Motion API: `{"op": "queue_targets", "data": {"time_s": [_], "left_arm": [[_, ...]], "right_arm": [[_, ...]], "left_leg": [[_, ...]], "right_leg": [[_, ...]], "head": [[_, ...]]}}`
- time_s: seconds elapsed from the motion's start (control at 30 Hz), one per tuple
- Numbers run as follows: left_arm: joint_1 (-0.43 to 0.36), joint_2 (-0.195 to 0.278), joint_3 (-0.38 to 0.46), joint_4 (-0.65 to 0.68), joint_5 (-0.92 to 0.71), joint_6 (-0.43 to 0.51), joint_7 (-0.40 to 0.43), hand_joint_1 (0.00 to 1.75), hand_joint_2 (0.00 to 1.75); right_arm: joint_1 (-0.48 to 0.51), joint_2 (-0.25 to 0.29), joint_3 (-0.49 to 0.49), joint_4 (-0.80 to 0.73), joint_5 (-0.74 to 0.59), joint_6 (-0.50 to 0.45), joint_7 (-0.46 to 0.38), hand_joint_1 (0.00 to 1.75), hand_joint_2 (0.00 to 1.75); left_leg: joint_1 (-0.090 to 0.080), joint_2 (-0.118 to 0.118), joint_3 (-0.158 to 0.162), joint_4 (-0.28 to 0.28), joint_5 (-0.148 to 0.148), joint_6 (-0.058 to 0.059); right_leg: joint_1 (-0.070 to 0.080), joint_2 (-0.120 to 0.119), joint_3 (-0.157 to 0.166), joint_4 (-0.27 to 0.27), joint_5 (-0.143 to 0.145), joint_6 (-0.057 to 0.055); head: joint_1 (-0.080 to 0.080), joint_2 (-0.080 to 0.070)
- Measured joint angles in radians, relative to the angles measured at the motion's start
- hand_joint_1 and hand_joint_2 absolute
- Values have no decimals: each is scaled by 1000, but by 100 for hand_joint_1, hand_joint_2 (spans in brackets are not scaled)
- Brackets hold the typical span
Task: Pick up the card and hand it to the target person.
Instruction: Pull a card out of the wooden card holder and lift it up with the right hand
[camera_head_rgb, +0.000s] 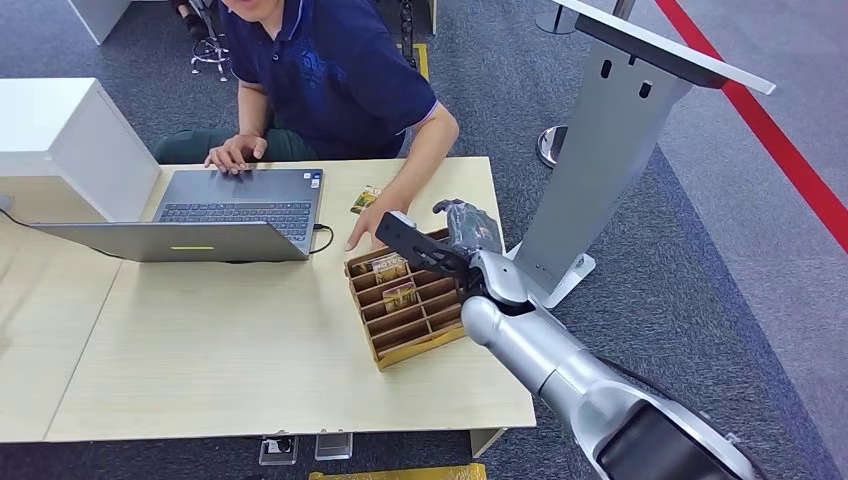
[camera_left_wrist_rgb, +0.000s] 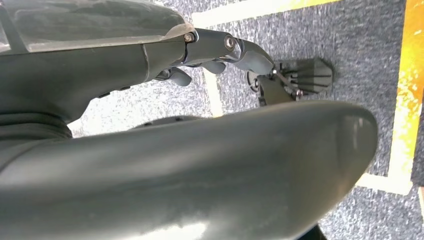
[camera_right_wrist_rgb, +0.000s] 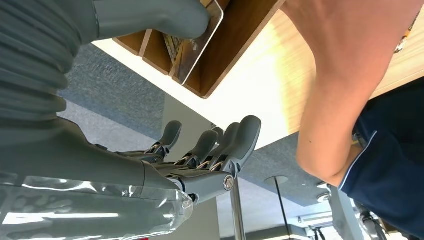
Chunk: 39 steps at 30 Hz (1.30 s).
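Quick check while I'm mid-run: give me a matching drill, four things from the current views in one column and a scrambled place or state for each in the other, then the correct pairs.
Things:
1. laptop
2. wooden card rack
3. right hand
4. loose card

Places or states:
A. lying flat on the table beyond the rack, near the person's arm
B. open, in front of the person, who has a hand on its keyboard
C. at the rack's far right corner, thumb over the cards
D. on the right part of the table, slots holding a few cards

Pairs: 1-B, 2-D, 3-C, 4-A
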Motion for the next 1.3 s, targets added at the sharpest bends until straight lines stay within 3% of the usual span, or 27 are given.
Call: {"op": "queue_targets", "data": {"time_s": [0.83,1.3], "left_arm": [[3,0,3,0,6,2,-1,0,0],[23,0,25,0,30,-1,-39,0,0]], "right_arm": [[14,-13,-4,-39,6,4,0,55,175],[68,-42,-10,-232,31,51,-38,58,175]], "left_leg": [[0,0,0,0,0,0],[0,1,0,0,0,0]], "right_leg": [[0,0,0,0,0,0],[0,1,0,0,0,0]], "head": [[0,0],[-1,0]]}}
